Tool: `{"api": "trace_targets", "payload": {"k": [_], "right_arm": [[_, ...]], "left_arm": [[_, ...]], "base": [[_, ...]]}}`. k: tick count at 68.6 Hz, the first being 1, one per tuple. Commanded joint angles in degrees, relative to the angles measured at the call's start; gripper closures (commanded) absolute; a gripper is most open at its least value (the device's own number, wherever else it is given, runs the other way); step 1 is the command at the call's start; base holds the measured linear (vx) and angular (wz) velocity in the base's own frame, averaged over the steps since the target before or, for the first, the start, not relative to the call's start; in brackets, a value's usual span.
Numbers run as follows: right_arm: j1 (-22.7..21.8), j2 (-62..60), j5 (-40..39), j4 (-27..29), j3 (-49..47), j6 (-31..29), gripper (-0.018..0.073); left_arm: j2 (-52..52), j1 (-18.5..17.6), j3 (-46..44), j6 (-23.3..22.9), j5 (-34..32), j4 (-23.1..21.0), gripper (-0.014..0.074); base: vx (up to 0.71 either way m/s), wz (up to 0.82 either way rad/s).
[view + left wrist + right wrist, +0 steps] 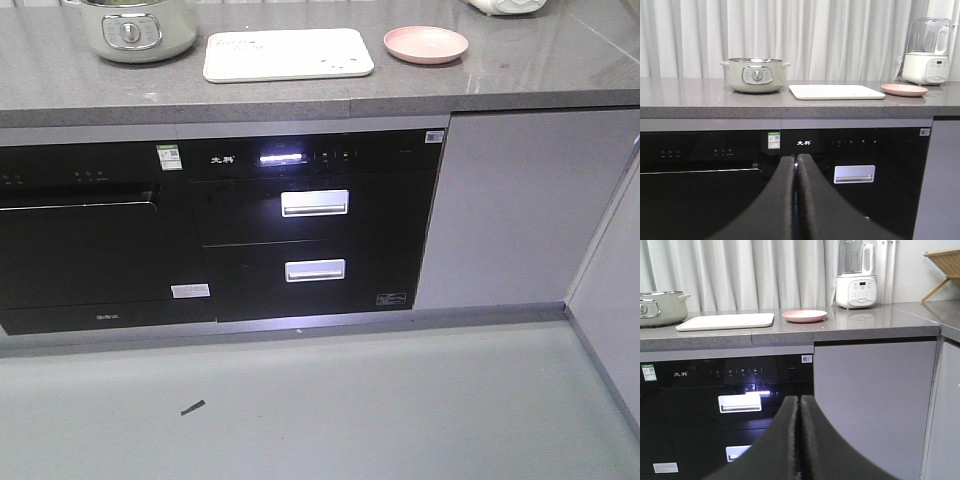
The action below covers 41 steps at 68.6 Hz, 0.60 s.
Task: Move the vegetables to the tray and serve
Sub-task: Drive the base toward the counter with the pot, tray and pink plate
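The cream-white tray [288, 54] lies flat on the grey counter [520, 75], between a pale green pot [136, 28] and a round pink plate [426, 44]. It also shows in the left wrist view [836, 91] and the right wrist view [726, 321]. A little green shows inside the pot's rim; no lettuce leaves are clearly visible. My left gripper [796, 159] is shut and empty, held above counter height. My right gripper [799, 399] is shut and empty, also above counter height. Neither gripper shows in the front view.
A white blender [856, 274] stands at the counter's back right. A wooden rack [944, 267] sits on the side counter. Black built-in appliances [310, 225] with silver handles fill the cabinet front. A small dark scrap [192, 407] lies on the grey floor.
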Motion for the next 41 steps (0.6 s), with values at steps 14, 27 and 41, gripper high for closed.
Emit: {"api": "trace_targets", "payload": {"k": [14, 27, 41], "right_arm": [[-0.29, -0.22, -4.28, -0.67, 0.40, -0.18, 0.0567], [-0.29, -0.22, -4.28, -0.67, 0.40, -0.18, 0.0567], [-0.29, -0.22, -4.28, -0.67, 0.40, -0.18, 0.0567]], "left_arm": [[-0.84, -0.27, 1.39, -0.46, -4.31, 0.00, 0.0603], [-0.84, -0.27, 1.39, -0.46, -4.31, 0.00, 0.0603], [-0.84, -0.27, 1.39, -0.46, -4.31, 0.00, 0.0603]], "base": [[0.14, 0.06], [0.15, 0.06], [0.16, 0.01]]}}
